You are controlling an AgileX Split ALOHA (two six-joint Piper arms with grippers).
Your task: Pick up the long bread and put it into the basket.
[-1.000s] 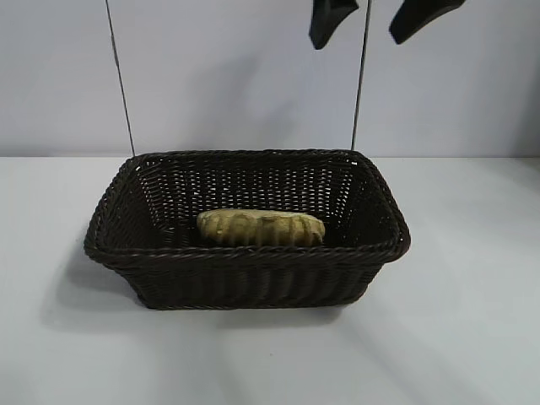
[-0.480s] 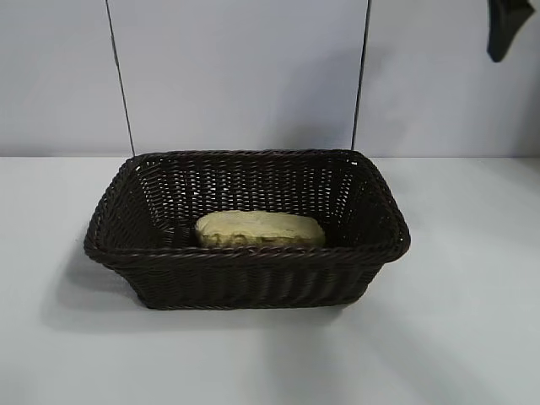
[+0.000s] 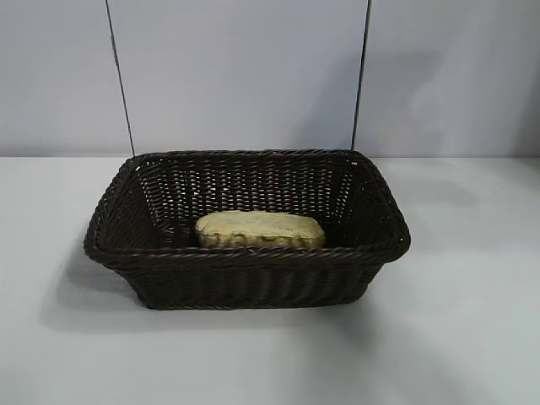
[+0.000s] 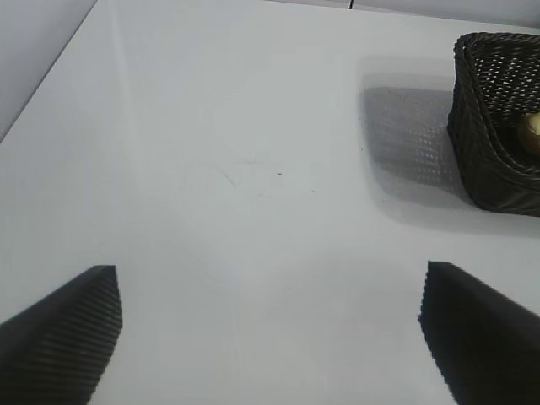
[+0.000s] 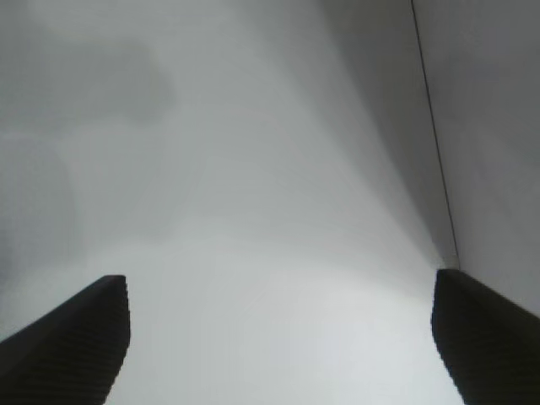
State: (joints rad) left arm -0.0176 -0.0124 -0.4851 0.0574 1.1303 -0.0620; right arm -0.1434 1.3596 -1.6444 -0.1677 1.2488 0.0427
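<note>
Exterior view: the left gripper [image 4: 270, 337] sits parked out of sight to the left over bare bench [image 3: 472, 337], fingers wide and empty. The long bread [image 3: 260, 229] lies inside the basket [image 3: 245, 278]. The right gripper [image 5: 278, 337], fingers wide, has pulled away out of sight; the job looks done.

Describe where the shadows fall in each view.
Exterior view: the basket casts a soft shadow on the table to its left; the long bread lies lit inside. Left wrist view: a shadow lies on the table beside the basket. Right wrist view: only faint grey patches on the bare surface.
</note>
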